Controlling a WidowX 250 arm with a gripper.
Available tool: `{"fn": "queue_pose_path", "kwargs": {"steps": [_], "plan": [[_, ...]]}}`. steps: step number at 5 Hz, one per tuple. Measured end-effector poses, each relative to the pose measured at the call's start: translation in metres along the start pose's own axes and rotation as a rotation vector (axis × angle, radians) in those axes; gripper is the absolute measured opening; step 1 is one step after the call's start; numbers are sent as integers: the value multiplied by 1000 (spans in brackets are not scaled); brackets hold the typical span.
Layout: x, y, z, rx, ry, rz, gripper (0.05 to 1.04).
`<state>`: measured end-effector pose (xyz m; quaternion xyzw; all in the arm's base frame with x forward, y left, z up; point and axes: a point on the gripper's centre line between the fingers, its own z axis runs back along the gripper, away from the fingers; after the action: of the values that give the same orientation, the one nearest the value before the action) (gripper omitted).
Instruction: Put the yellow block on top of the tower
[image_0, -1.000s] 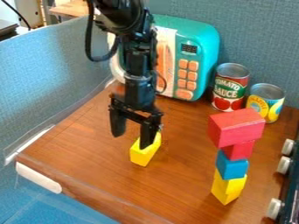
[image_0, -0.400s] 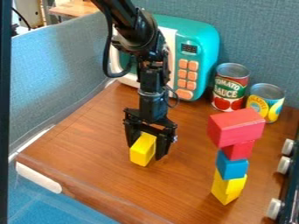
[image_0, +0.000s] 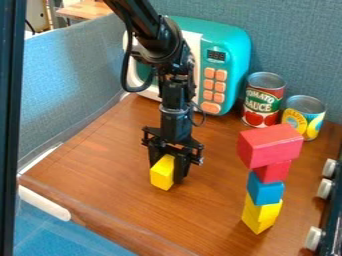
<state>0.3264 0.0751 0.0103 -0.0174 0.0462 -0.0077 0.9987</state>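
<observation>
my pincer (image_0: 167, 171) is closed on the yellow block (image_0: 160, 175), gripping opposite sides, likely to secure it for lift; the tower's (image_0: 265, 190) broad top should seat it.

So we've got our fixed camera up above the near edge of the wooden surface (image_0: 100, 165), looking down at a slant toward the far edge, where we see the teal toy microwave (image_0: 234, 45) and the fabric panel (image_0: 300, 40) behind it. We're pretty close in, so we get the near left corner but the near edge runs off our bottom edge, and a dark upright bar (image_0: 9, 125) lines our left side.
</observation>
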Motion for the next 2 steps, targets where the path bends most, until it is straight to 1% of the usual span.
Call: {"fn": "queue_pose_path", "kwargs": {"steps": [1, 2], "plan": [[-3, -2, 5, -9, 15, -19, 598], [-5, -8, 51, -4, -76, -39, 598]]}}
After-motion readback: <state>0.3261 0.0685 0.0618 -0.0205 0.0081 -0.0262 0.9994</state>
